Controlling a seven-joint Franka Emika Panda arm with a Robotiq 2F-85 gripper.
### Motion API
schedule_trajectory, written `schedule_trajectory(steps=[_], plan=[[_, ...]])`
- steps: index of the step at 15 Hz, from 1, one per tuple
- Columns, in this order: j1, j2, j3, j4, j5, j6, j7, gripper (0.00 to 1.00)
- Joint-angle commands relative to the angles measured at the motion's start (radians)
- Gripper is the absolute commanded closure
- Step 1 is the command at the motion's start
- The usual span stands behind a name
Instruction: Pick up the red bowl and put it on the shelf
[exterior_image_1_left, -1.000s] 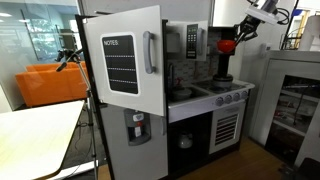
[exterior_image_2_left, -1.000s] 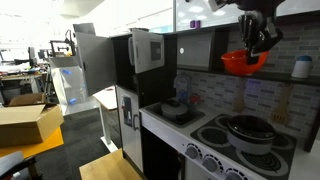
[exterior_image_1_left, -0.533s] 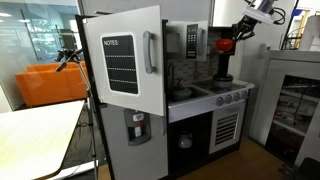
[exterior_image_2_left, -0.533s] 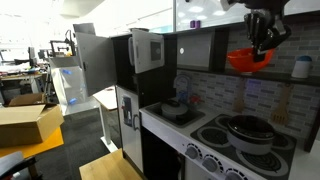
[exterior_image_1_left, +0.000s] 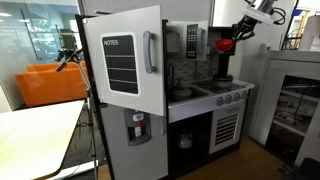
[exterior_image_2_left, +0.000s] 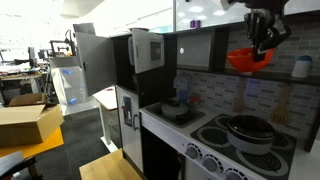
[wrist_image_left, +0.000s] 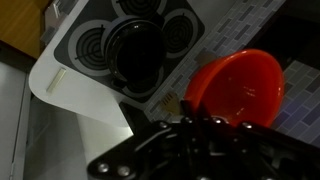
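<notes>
My gripper is shut on the rim of the red bowl and holds it in the air above the toy stove. The bowl also shows in an exterior view, with the gripper above it, and fills the right of the wrist view, where the fingers pinch its near edge. The bowl hangs in front of the dark open niche of the toy kitchen, under its upper ledge. A dark pot sits on a burner below.
The white stove top has several burners, and knobs line its front. A microwave and the fridge door marked NOTES stand beside it. A white cabinet stands close to the arm's side.
Since a second ago the gripper has barely moved the red bowl. Nothing has moved in the last half second.
</notes>
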Motion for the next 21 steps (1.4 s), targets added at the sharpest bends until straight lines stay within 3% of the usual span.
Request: schedule_trajectory(steps=[1,7,8,21], plan=[[-0.024,0.000,0.027,0.006,-0.012,0.000,0.007,0.93],[-0.024,0.000,0.027,0.006,-0.012,0.000,0.007,0.93],[-0.018,0.002,0.025,0.006,-0.020,0.005,0.020,0.98],[-0.010,0.113,0.055,0.150,-0.104,0.065,0.221,0.98]])
